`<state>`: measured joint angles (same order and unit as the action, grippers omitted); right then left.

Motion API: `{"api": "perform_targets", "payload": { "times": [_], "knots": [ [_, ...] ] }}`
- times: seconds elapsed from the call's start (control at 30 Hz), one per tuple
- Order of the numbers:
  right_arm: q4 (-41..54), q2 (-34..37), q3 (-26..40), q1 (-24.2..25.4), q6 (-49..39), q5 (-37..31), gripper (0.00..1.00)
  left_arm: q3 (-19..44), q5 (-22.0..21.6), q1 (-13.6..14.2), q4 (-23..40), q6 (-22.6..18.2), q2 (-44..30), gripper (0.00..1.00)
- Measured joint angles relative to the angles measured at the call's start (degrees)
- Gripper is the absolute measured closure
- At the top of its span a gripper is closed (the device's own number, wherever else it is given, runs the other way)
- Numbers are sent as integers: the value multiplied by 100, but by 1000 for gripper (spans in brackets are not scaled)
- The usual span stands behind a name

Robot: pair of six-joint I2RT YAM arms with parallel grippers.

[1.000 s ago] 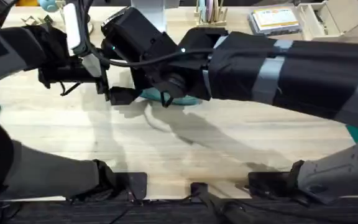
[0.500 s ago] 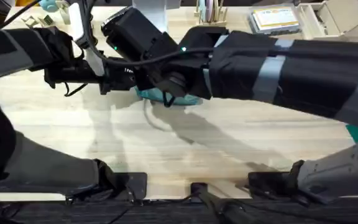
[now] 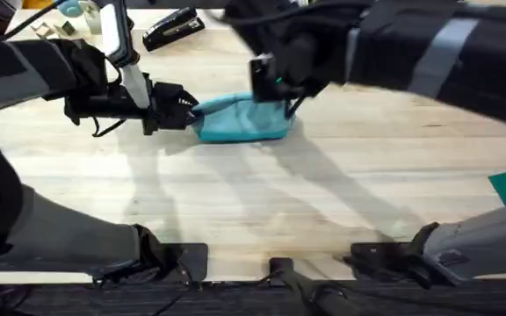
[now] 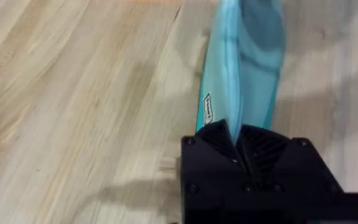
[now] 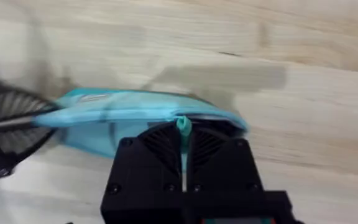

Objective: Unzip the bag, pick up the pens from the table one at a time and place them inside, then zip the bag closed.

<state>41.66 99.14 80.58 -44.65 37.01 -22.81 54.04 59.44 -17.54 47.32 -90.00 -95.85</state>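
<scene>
Left hand (image 3: 185, 110) is clamped on the left end of the bag (image 3: 242, 120), its 2 black fingers (image 4: 219, 140) pressed together on the teal fabric in the left wrist view (image 4: 235, 146). From there the bag (image 4: 244, 59) runs away from the fingers along the table (image 4: 73, 93), with a small white label on its edge.

At the bag's right end, the right hand (image 3: 275, 88) is shut on the pale teal pull strap (image 5: 183, 127); in the right wrist view the strap stands pinched between the 2 closed fingers (image 5: 183, 152). The bag (image 5: 123, 115) lies lengthwise across that view, and the other hand (image 5: 14, 121) grips its far end.

Seen from overhead, the bag rests on the pale wood table (image 3: 262, 202), stretched between the 2 hands. A black stapler (image 3: 172, 28) lies well apart near the table's far edge.
</scene>
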Motion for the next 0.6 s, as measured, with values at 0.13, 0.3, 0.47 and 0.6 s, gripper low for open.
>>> {"api": "perform_targets", "payload": {
  "times": [0.13, 0.3, 0.47, 0.6],
  "knots": [
    [238, -60, 0, 551, 0, 52, 970, 0, 48, 18, 120, 11, -11, 958],
    [452, -62, 0, 1052, 1, 491, 969, 0, 162, 91, 216, 23, -22, 958],
    [570, -62, 0, 1435, 0, 949, 969, 0, 282, 137, 224, 24, -22, 958],
    [489, -65, -131, 1653, 10, 1175, 969, 0, 356, 166, 226, 24, -22, 958]
  ]
}}
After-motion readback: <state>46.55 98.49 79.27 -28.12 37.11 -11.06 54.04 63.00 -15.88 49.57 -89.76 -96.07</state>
